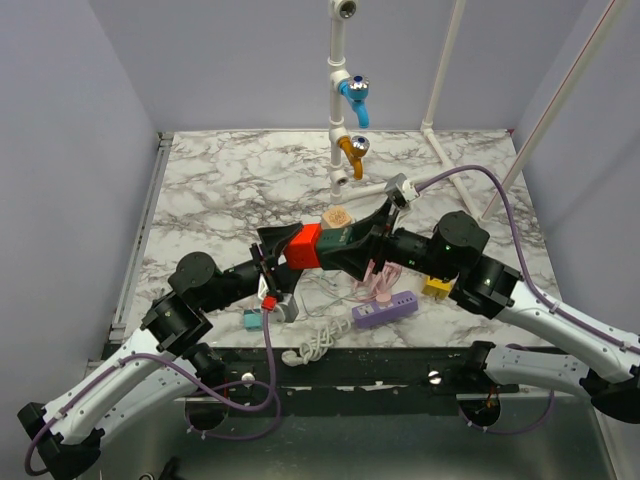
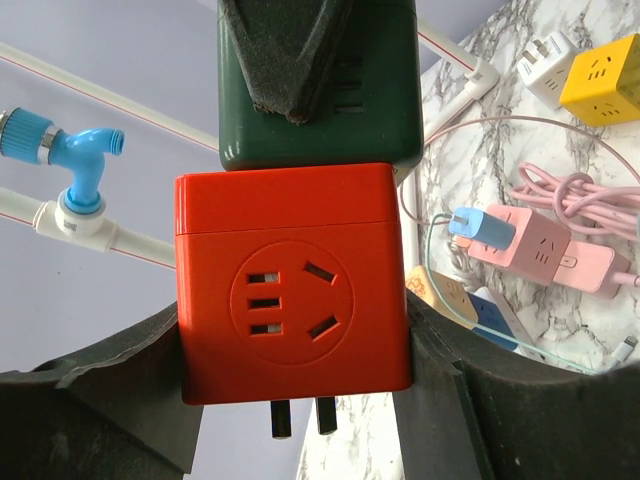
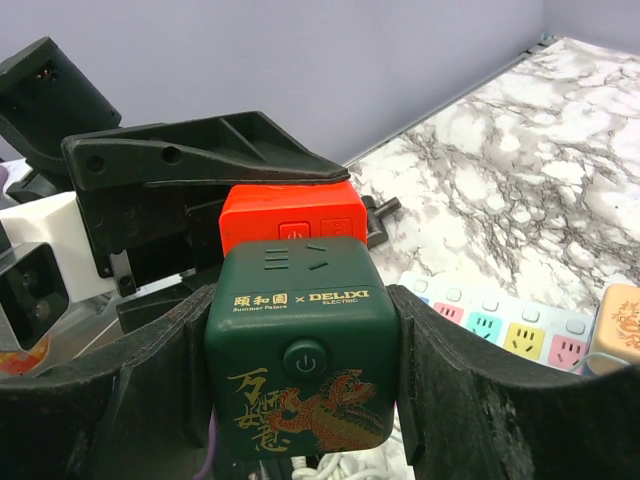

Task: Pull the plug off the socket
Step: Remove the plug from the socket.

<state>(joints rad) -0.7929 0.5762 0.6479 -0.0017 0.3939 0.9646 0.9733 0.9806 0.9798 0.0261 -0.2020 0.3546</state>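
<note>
A: Where's your left end effector [image 2: 292, 395]?
B: You've got it clamped on the red cube socket [image 2: 290, 280], one finger pressed on each side. Two bare prongs poke out underneath.
A: And your right end effector [image 3: 300, 400]?
B: Closed around the green cube plug [image 3: 298, 345], pads flat on both side faces.
A: Are the two apart?
B: No. Green sits flush against red, face to face, no gap you can see. You're holding both up off the counter [image 1: 230, 180], over its near middle.
A: Anything close by?
B: A purple power strip [image 1: 385, 310] lies near the front edge. A pink power strip [image 2: 545, 250] and a yellow cube [image 2: 605, 70] sit on the marble toward your right.
</note>
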